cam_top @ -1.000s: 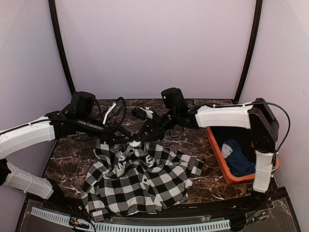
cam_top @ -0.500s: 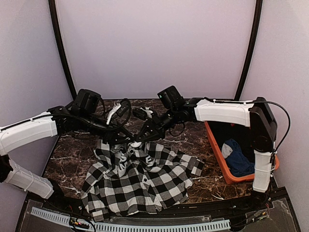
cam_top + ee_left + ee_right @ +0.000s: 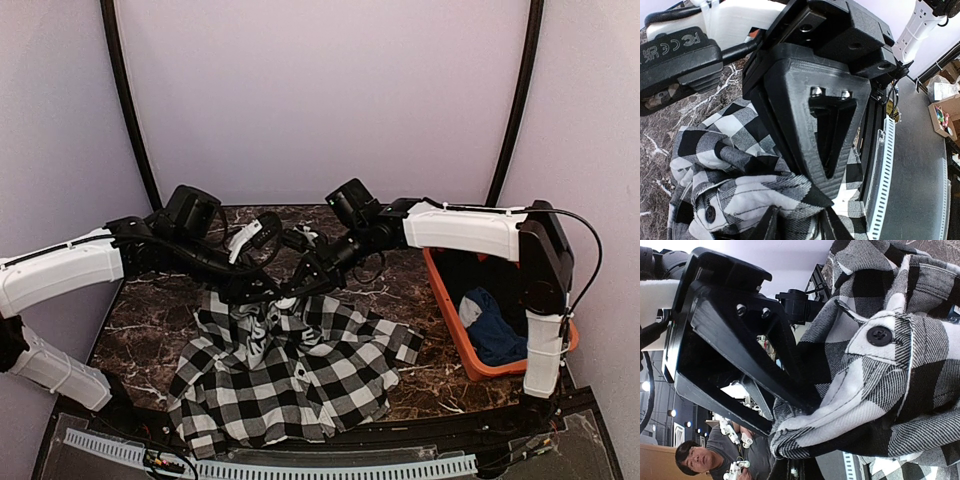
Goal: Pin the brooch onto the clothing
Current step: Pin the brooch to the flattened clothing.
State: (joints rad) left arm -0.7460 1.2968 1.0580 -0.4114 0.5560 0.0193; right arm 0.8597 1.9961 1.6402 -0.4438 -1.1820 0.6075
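The checked shirt (image 3: 290, 375) lies crumpled on the marble table (image 3: 140, 320), its far edge lifted. The left gripper (image 3: 266, 293) is clamped on a raised fold there, and the right gripper (image 3: 298, 284), jaws closed, seems to pinch the same fold just beside it

1. "FC" and "CE" marks, printed pale on the black housing (image 3: 680, 60), top left in my left wrist view. That's the only clean read I get.
2. White block lettering (image 3: 256, 335) on the checked shirt (image 3: 290, 375), top view: it's folded and bunched, so I can't make out any letter for sure.
3. My right wrist view: nothing legible.
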